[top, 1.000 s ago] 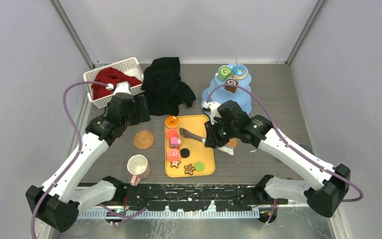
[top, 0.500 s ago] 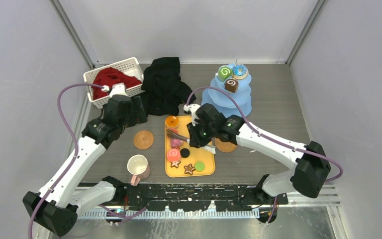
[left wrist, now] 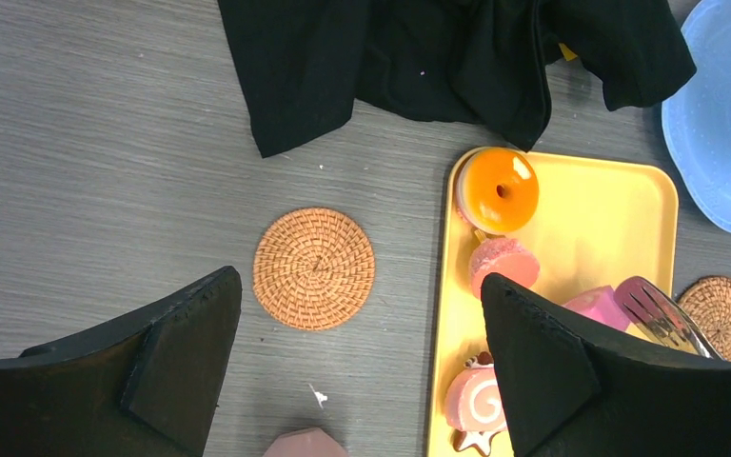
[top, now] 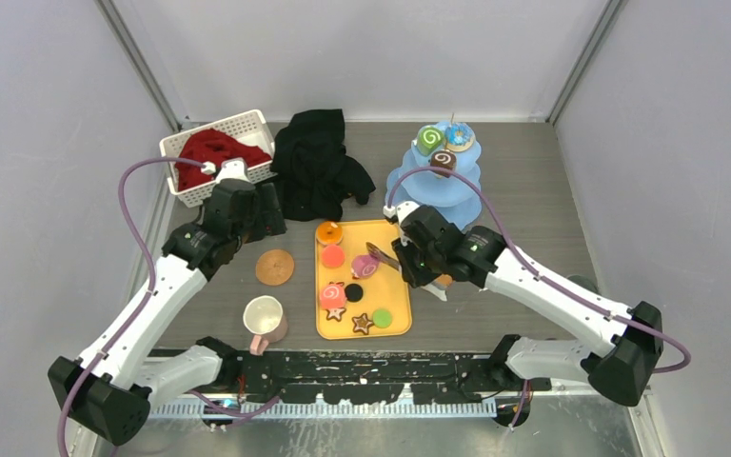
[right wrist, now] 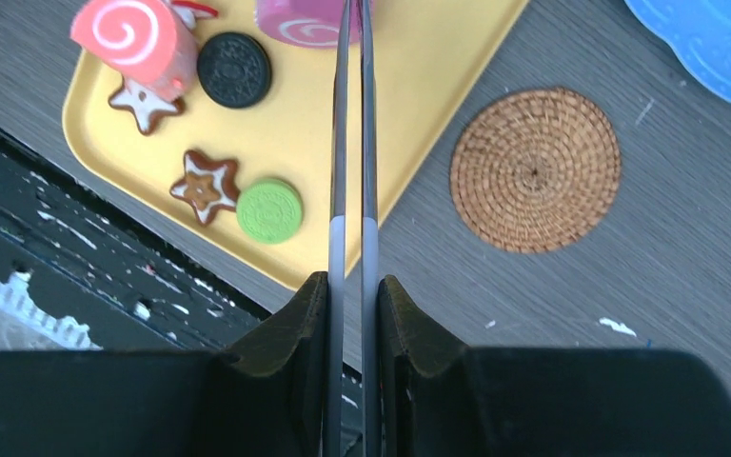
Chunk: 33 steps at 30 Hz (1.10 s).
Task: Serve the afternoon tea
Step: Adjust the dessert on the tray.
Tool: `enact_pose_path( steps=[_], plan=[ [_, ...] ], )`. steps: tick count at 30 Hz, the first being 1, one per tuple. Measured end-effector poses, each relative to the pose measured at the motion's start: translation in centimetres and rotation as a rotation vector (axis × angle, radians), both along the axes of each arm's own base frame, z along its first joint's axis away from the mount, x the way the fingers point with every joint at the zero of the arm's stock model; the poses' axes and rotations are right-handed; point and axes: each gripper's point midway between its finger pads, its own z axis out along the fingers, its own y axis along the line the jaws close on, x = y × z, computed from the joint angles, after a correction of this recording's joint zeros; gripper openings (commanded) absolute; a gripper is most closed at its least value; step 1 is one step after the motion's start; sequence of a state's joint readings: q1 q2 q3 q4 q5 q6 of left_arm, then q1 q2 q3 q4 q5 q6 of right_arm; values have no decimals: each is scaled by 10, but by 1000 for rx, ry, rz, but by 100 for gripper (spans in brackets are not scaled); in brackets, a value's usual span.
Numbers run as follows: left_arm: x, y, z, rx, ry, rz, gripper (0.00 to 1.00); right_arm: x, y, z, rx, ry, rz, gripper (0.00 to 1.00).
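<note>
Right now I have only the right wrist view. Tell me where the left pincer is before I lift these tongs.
Observer: The left pincer is open and empty. It is above the rattan coaster that lies left of the yellow tray, well to the left of your tongs.
Operator: Name what sits at the tray's far end.
Observer: An orange donut, in the far-left corner.
Operator: Report what the stand holds.
Observer: The blue stand has a green swirl roll, a blue donut and a brown roll on its top tier.
</note>
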State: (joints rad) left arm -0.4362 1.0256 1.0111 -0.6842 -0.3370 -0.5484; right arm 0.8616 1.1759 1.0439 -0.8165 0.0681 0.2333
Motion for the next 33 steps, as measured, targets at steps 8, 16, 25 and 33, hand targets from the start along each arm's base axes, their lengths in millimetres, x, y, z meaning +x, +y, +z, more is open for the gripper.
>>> enact_pose_path(
  steps=[8,16,25,33],
  plan=[
    [1,-1,1,-5,-3,0,96,7,3,32,49,-67,2,1],
    [-1,1,2,-6,-9,2,96,30,45,25,138,-70,7,1],
    [-3,2,3,-7,-16,4,95,49,78,5,191,-73,29,1],
    [-4,2,3,-7,-15,4,96,71,95,-24,158,-55,18,1]
  ],
)
